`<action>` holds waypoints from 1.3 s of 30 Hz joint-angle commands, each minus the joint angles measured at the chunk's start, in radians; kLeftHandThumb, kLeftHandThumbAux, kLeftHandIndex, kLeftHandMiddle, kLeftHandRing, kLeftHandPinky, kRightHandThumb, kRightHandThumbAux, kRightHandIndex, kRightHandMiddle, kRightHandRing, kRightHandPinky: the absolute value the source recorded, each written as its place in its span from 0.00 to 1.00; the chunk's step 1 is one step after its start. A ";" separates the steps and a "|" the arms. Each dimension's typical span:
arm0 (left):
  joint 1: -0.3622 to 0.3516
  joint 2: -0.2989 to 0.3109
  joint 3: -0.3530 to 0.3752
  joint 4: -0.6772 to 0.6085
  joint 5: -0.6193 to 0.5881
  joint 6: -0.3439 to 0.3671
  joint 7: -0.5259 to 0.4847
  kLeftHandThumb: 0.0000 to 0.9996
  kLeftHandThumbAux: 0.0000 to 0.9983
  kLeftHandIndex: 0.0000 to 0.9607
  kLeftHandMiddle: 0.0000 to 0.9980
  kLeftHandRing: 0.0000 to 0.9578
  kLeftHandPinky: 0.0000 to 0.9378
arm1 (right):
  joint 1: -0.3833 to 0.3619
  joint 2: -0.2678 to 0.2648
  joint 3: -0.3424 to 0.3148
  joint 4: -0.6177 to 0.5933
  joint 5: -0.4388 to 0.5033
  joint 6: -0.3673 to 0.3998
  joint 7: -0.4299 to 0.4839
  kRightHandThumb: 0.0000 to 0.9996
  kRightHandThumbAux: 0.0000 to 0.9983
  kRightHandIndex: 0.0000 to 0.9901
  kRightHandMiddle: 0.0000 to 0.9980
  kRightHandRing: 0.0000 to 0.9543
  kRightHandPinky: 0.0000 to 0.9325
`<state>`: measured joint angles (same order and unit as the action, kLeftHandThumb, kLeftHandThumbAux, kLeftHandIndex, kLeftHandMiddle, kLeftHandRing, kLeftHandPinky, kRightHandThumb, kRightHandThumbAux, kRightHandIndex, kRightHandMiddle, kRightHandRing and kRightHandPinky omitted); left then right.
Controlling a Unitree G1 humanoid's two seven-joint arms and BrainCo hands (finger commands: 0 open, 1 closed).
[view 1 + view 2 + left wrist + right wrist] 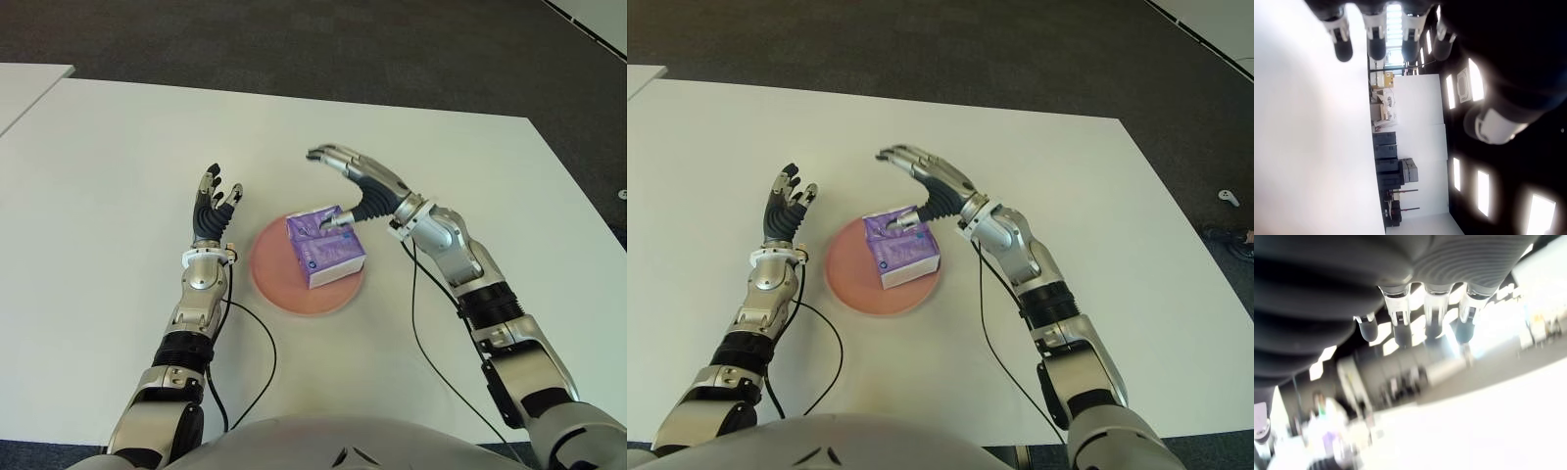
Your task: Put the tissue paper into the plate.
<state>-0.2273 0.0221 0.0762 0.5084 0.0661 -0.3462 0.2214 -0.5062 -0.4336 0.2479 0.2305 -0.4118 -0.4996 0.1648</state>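
Note:
A purple tissue pack (326,249) lies on the round pink plate (275,279) at the middle of the white table (118,176). My right hand (345,181) hovers just behind and to the right of the pack, fingers spread, with the thumb tip close to the pack's top edge and nothing held. My left hand (214,208) stands upright to the left of the plate, fingers extended and holding nothing. The wrist views show only straight fingers (1376,36) and the room beyond.
Thin black cables (257,338) trail from both forearms across the table near the front. Dark carpet (294,39) lies beyond the table's far edge. Another white table corner (29,83) shows at the far left.

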 commanded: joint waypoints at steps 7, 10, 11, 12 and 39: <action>-0.004 0.003 -0.001 0.029 0.007 -0.004 -0.001 0.00 0.58 0.00 0.00 0.00 0.00 | 0.014 0.174 -0.163 0.009 0.249 0.082 -0.084 0.07 0.49 0.00 0.00 0.00 0.00; -0.003 0.002 0.000 0.029 0.004 -0.007 -0.004 0.00 0.58 0.00 0.00 0.00 0.00 | 0.027 0.192 -0.219 0.051 0.280 0.063 -0.130 0.05 0.52 0.00 0.00 0.00 0.00; -0.002 0.001 0.000 0.030 0.003 -0.009 -0.004 0.00 0.58 0.00 0.00 0.00 0.00 | 0.029 0.212 -0.241 0.074 0.296 0.051 -0.157 0.05 0.53 0.00 0.00 0.00 0.00; -0.002 0.001 0.001 0.029 0.002 -0.011 -0.004 0.00 0.58 0.00 0.00 0.00 0.00 | 0.030 0.232 -0.261 0.102 0.312 0.035 -0.184 0.03 0.55 0.00 0.00 0.00 0.00; 0.006 0.010 0.010 0.030 -0.025 -0.024 -0.027 0.00 0.57 0.00 0.00 0.00 0.00 | 0.107 0.376 -0.450 0.484 0.388 -0.185 -0.433 0.00 0.70 0.00 0.01 0.00 0.00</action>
<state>-0.2255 0.0282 0.0780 0.5190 0.0429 -0.3663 0.1986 -0.4326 -0.0595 -0.1850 0.6873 -0.0368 -0.6916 -0.2540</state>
